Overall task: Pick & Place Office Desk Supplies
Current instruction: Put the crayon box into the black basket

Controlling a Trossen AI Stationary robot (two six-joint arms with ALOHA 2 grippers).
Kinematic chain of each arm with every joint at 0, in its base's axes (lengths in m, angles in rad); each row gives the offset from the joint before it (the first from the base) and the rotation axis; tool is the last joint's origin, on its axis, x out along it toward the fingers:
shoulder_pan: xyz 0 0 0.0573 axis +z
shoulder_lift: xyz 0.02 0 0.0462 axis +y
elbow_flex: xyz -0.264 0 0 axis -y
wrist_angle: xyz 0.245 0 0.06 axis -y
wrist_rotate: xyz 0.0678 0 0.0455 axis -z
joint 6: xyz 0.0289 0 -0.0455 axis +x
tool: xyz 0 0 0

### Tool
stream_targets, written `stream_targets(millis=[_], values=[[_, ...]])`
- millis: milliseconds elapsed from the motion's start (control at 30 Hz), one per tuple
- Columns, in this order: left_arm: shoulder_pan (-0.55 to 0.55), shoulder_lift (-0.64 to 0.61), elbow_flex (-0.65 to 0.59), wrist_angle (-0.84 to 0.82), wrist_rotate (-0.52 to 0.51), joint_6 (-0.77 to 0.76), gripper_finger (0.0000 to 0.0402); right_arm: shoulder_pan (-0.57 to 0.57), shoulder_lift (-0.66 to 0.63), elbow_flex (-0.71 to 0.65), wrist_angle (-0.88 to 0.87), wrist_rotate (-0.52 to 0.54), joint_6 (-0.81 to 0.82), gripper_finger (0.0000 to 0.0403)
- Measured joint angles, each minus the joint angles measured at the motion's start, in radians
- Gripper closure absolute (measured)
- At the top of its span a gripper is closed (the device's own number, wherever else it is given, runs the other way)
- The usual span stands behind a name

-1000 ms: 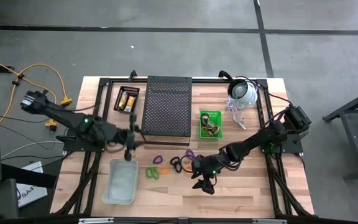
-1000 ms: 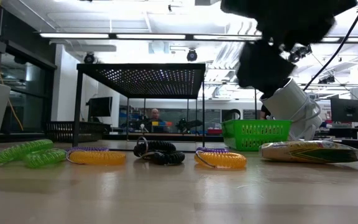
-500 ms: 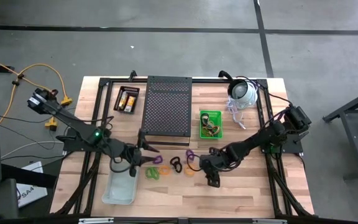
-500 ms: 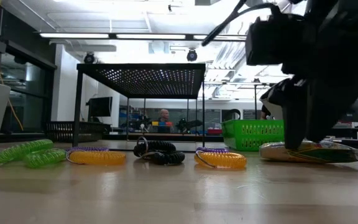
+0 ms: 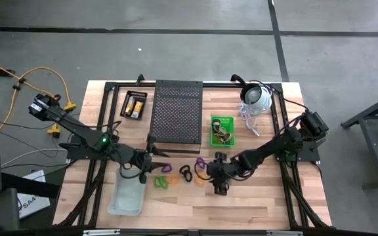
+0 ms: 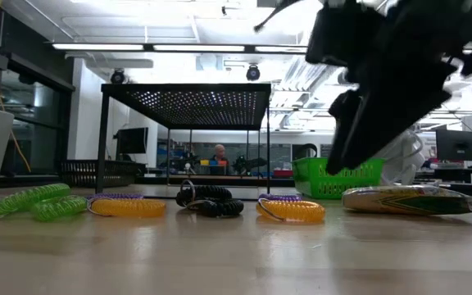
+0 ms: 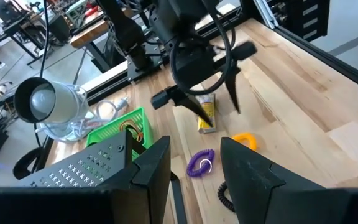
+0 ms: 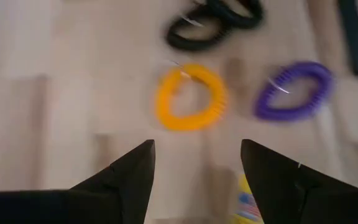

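Note:
The office desk supplies lie in a row on the wooden table: green (image 5: 159, 182), orange (image 5: 173, 177), purple (image 5: 166, 168), black (image 5: 186, 174), purple (image 5: 201, 162) and orange (image 5: 200, 181) loops, and a yellow-and-white packet (image 7: 205, 116). My right gripper (image 5: 219, 185) stands open over the packet (image 6: 408, 199) and slants down; the orange loop (image 8: 190, 96) lies just ahead of its fingers. My left gripper (image 5: 155, 165) hovers open by the left loops, pointing at the purple loop (image 7: 201, 162). Neither gripper holds anything.
A clear tray (image 5: 128, 191) sits at the near left. A black mesh stand (image 5: 176, 110) is at the far middle, with a black tray of packets (image 5: 134, 105) to its left and a green basket (image 5: 222, 131) to its right. A white dome device (image 5: 256, 97) stands at the far right.
My left gripper has swung from over the clear tray toward the table's right and a little down, up to the loops, still open. My right gripper has tipped and turned above the yellow packet, its fingers now slanting, still open. No item has moved.

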Motion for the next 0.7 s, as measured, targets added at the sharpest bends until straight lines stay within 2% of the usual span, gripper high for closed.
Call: stream_targets(millis=[167,700], values=[[0.0,0.0,0.0,0.0,0.0,-0.001,0.0269,0.0,0.0,0.0,-0.135,0.047,0.07,0.0176],[0.0,0.0,0.0,0.0,0.0,0.006,0.0269,0.049,0.0,0.0,-0.299,0.008,0.26,0.0176]])
